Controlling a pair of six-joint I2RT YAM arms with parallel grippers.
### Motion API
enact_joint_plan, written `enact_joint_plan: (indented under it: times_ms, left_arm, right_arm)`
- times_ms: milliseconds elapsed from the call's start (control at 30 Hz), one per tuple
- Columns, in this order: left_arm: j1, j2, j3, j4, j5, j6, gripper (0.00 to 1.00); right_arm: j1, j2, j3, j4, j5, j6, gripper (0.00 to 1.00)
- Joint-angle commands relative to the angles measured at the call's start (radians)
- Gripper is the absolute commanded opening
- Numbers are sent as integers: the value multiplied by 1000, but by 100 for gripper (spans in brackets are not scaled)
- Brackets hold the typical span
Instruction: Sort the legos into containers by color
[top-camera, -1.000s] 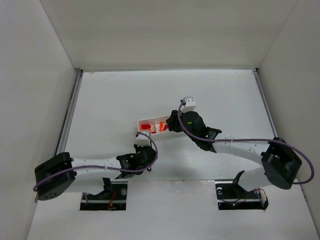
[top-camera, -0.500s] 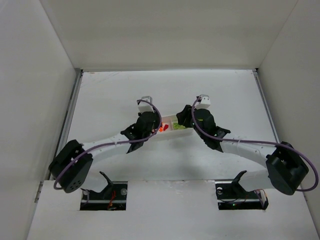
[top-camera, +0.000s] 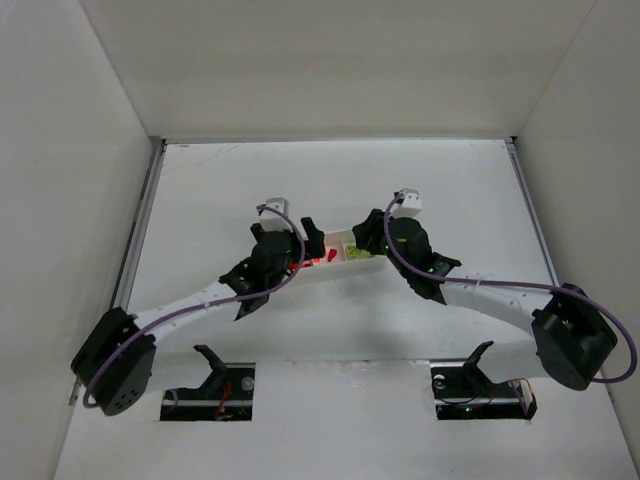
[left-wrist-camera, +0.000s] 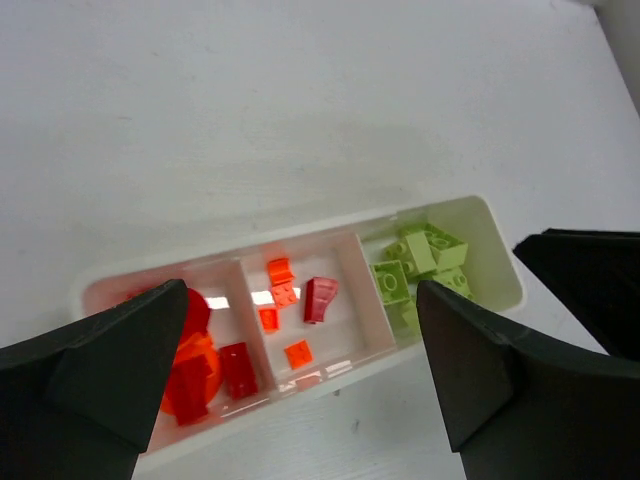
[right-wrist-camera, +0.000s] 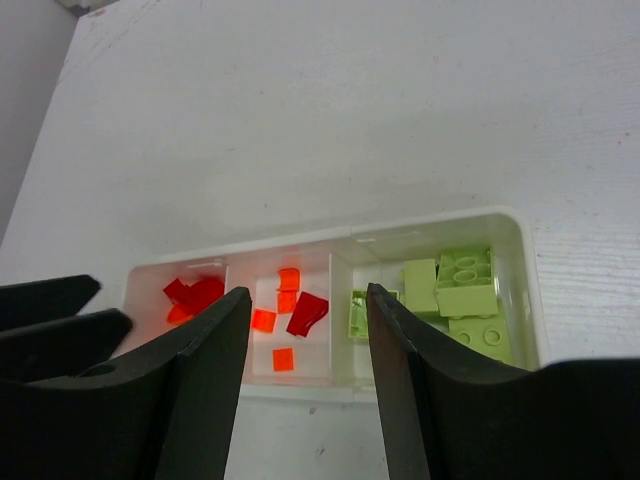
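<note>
left pincer (left-wrist-camera: 300, 300) wide, right pincer (right-wrist-camera: 305, 300) half open, both empty above the long white plastic tray (left-wrist-camera: 470, 215). a dark red wedge brick (left-wrist-camera: 320, 298) lies among orange ones (left-wrist-camera: 283, 293), middle compartment (left-wrist-camera: 335, 345): narrow first, then pluck it.

White arm links (top-camera: 190, 302), black joint housings (top-camera: 570, 340), purple cables (top-camera: 500, 282), possibly matte black wedge jaws.

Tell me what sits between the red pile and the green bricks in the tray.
The middle compartment, holding four small orange pieces and one dark red piece, all loose. It shows clearest in the left wrist view.
</note>
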Motion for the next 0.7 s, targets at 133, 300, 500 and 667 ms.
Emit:
enact_joint_plan:
  times_ms: [133, 300, 500, 667]
  left_arm:
    - [156, -284, -190, -123, -99, -39, 100]
    - [352, -442, -286, -226, -73, -96, 100]
    - [507, -416, -344, -197, -15, -179, 100]
    - [494, -321, -367, -104, 8, -176, 100]
  right_arm:
    - [-3, -50, -37, 69, 118, 1, 52]
    - [-72, -146, -106, 72, 270, 19, 34]
    - [-216, -189, -181, 46, 360, 129, 37]
    - [-275, -124, -189, 49, 322, 188, 65]
